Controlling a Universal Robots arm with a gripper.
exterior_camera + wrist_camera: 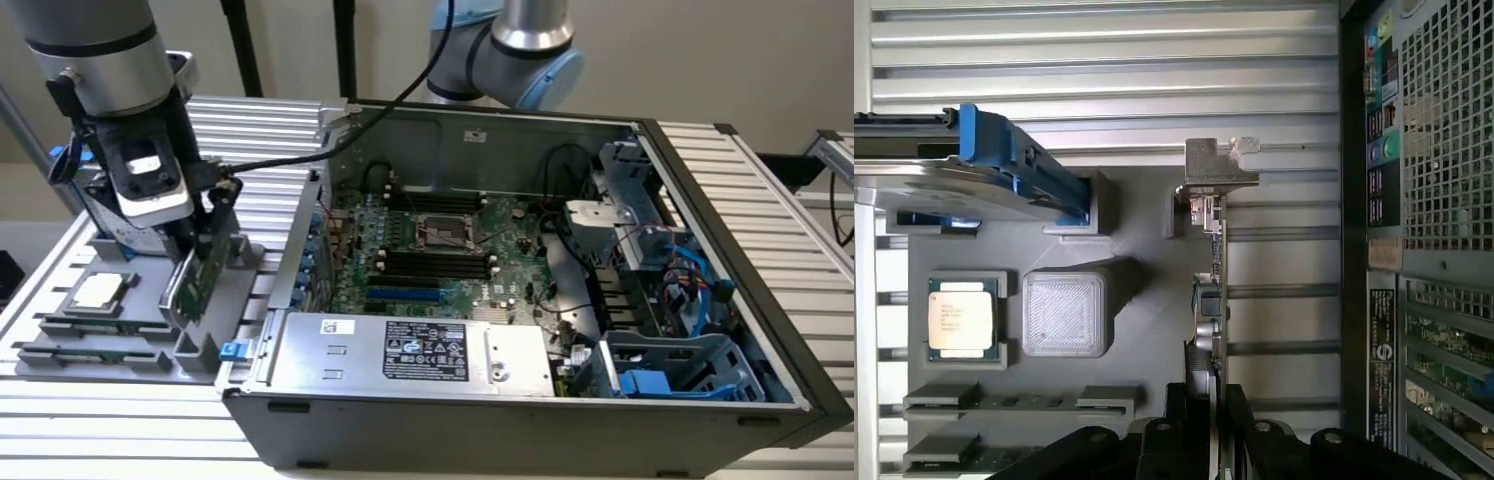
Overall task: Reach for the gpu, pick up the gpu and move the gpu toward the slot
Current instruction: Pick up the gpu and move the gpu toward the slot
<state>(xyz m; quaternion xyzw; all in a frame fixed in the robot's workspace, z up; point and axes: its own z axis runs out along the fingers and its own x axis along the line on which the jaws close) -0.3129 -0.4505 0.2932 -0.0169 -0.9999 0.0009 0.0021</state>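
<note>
The gpu point(198, 275) is a thin green card held on edge just above the grey holder tray point(60, 355) at the exterior view's left. In the wrist view the gpu point(1212, 300) appears edge-on, its silver bracket point(1219, 170) at the far end raised clear of the holder. My gripper point(203, 235) comes down from above onto the card's upper edge. My gripper point(1209, 405) has its black fingers point(1176, 425) pressed against both faces of the card. The card is lifted out of its holder groove. The open computer case point(747, 300) with the motherboard slots point(407, 295) lies to the exterior view's right.
A square silver chip point(100, 292) point(958, 320) lies in the tray beside the card. A silver hard drive with blue rails point(984, 170) stands in the same tray. The case's perforated wall point(1444, 120) is close by the card. A power supply point(414, 350) fills the case's front.
</note>
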